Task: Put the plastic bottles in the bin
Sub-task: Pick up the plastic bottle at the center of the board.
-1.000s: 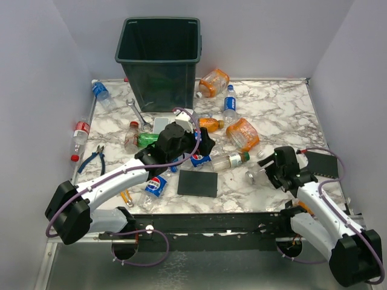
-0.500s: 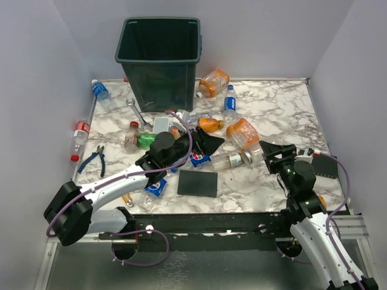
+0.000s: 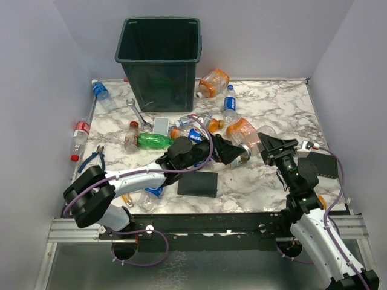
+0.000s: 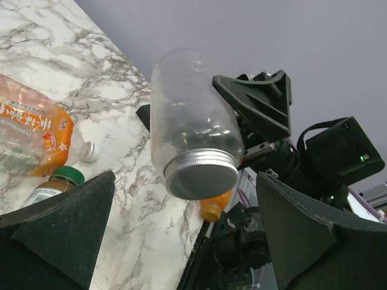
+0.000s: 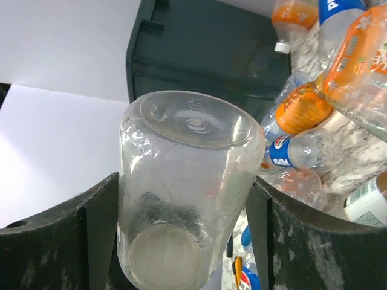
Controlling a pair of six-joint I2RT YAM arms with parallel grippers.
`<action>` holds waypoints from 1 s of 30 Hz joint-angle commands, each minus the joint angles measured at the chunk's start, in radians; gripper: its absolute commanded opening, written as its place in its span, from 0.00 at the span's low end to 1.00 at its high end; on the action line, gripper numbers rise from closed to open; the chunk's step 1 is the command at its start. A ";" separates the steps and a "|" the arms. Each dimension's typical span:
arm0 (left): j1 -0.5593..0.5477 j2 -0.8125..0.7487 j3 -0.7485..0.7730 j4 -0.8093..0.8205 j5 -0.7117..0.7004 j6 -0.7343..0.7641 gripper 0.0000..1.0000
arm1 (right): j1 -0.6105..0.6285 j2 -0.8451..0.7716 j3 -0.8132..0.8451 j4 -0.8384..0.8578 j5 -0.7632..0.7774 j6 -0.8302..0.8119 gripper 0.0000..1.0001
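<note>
You are holding a clear bottle (image 5: 187,175) in the right gripper (image 3: 275,147), which is pressing both its sides, lifted off the tabletop (image 3: 272,109). The next move is calling for the left gripper to close on the lid end of the bottle. The left gripper (image 3: 228,151) is gaping wide, seemingly touching nothing.

Bright, diffuse light from above; shadows soft and faint; overhead view sharp; wrist views softer at lower corners
</note>
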State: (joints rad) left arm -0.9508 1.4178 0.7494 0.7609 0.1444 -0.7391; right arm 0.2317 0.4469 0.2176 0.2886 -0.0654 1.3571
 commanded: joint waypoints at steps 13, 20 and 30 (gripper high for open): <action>-0.062 0.082 0.088 0.048 0.007 0.067 0.94 | 0.003 0.036 0.011 0.095 -0.063 0.024 0.48; -0.066 0.088 0.087 0.048 -0.001 0.079 0.67 | 0.003 0.043 0.010 0.095 -0.069 0.021 0.48; -0.071 0.113 0.097 0.048 -0.013 0.071 0.89 | 0.003 0.036 0.020 0.079 -0.082 0.010 0.48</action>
State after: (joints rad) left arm -1.0122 1.5089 0.8139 0.7811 0.1413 -0.6685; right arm 0.2298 0.4866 0.2176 0.3637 -0.1188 1.3788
